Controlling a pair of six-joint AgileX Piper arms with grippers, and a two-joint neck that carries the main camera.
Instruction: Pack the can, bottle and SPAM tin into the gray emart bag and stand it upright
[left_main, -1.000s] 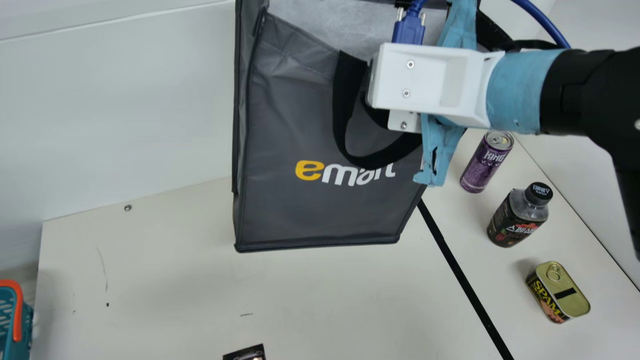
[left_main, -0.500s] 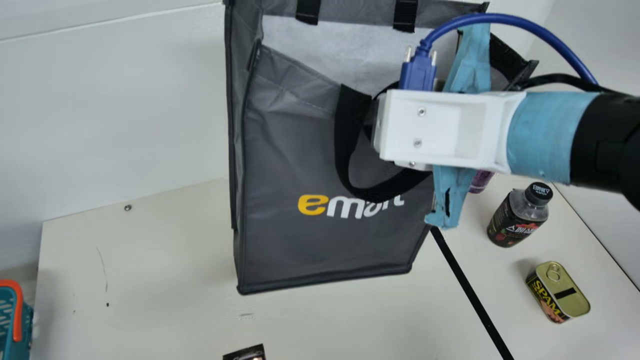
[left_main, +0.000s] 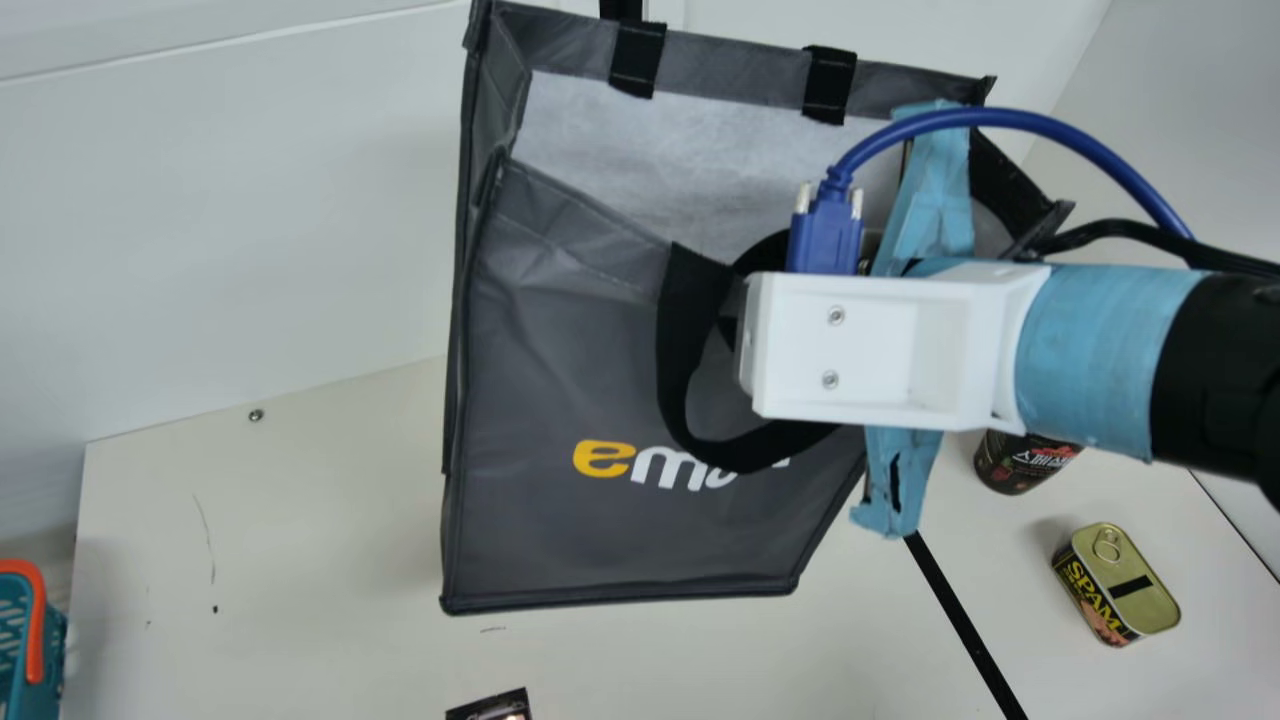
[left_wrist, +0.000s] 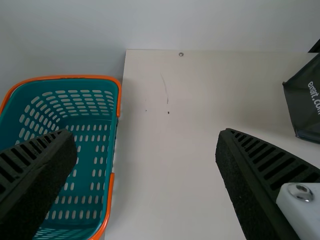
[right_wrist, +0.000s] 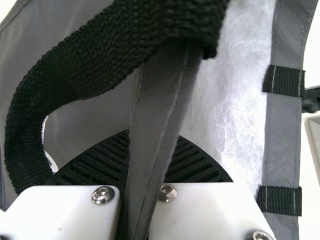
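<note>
Bottle (left_main: 1018, 464), seemingly upright, behind right arm (left_main: 1205, 370).

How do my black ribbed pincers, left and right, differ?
The left pincer stands open and empty; the right pincer is closed on the gray fabric bag at its rim. The left pincer faces the cream table; the right pincer is at the bag's mouth. Both are black.

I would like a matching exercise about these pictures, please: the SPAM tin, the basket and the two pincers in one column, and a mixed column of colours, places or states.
1. SPAM tin
2. basket
3. left pincer
4. right pincer

A. open, holding nothing
B. on the table, gold lid upward
C. clamped on the gray bag's edge
D. teal and orange

Pairs: 1-B, 2-D, 3-A, 4-C
</note>
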